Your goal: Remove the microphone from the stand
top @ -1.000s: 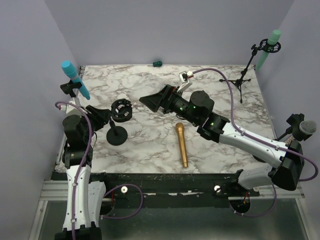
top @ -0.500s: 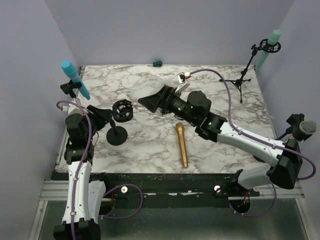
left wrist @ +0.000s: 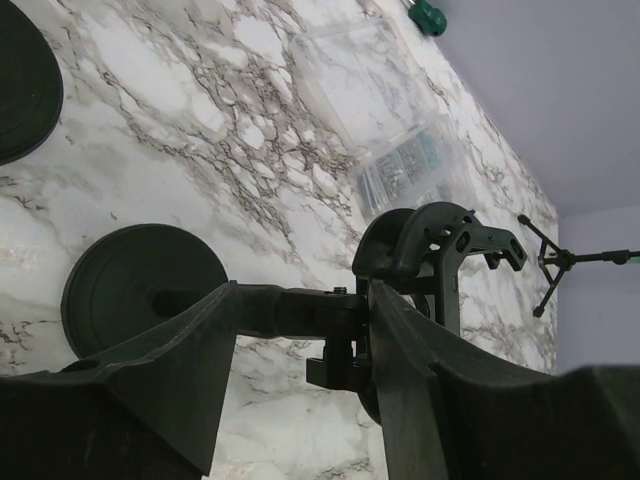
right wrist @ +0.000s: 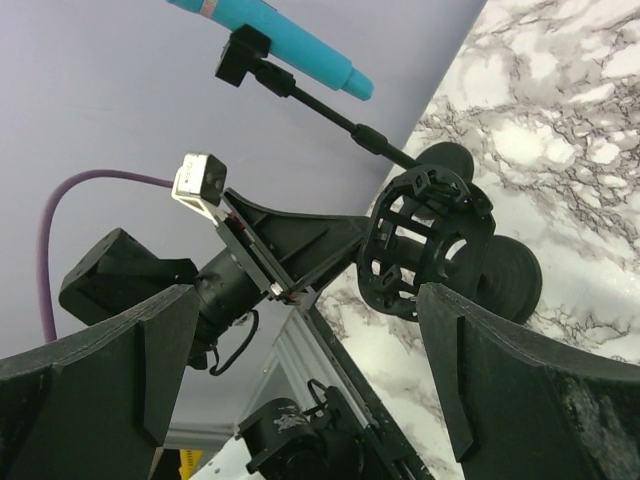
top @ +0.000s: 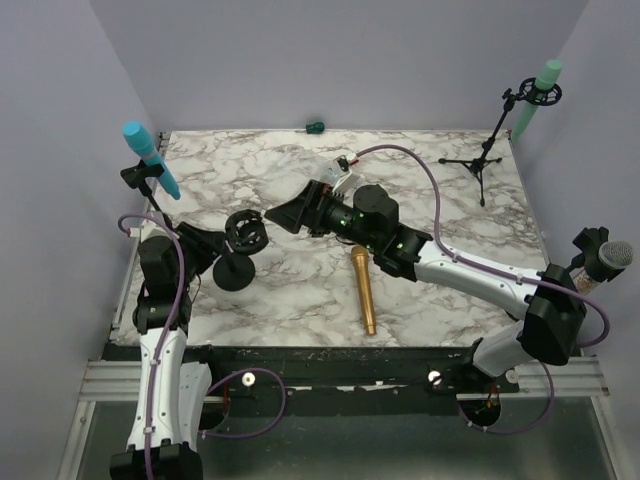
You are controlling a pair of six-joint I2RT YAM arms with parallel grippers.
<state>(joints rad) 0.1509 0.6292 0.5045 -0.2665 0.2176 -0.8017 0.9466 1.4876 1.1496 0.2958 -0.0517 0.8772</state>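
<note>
gold microphone (top: 363,290) is already off the stand, lying flat on the marble table (top: 300,310) at lower centre of the top view. Head end points up-frame, tail toward the near edge, nothing else touching it. Left of it and well apart, the stand (top: 234,272) sits upright on its round base, with the empty ring cradle (top: 245,228) on top. left gripper (top: 220,245) comes in from the left of the frame at the stand's stem, just under the cradle. In the left wrist view its 2 fingers (left wrist: 180,380) stand partly apart with the stem crossing the gap between them; can't tell whether either pad presses on it. right gripper (top: 280,213) is just right of the cradle and about level with it, jaws spread wide, nothing between them. The right wrist view has the cradle right of the gap's centre and beyond the fingertips, not touched. 1 grey mic (top: 612,255) sits at the right edge of the frame, off the table. Further back: teal mic (top: 152,158) on its own stand at the upper left table edge, small green object (top: 315,126) at the far edge, mint mic (top: 545,85) on a tripod (top: 483,160) in the upper right corner.
</note>
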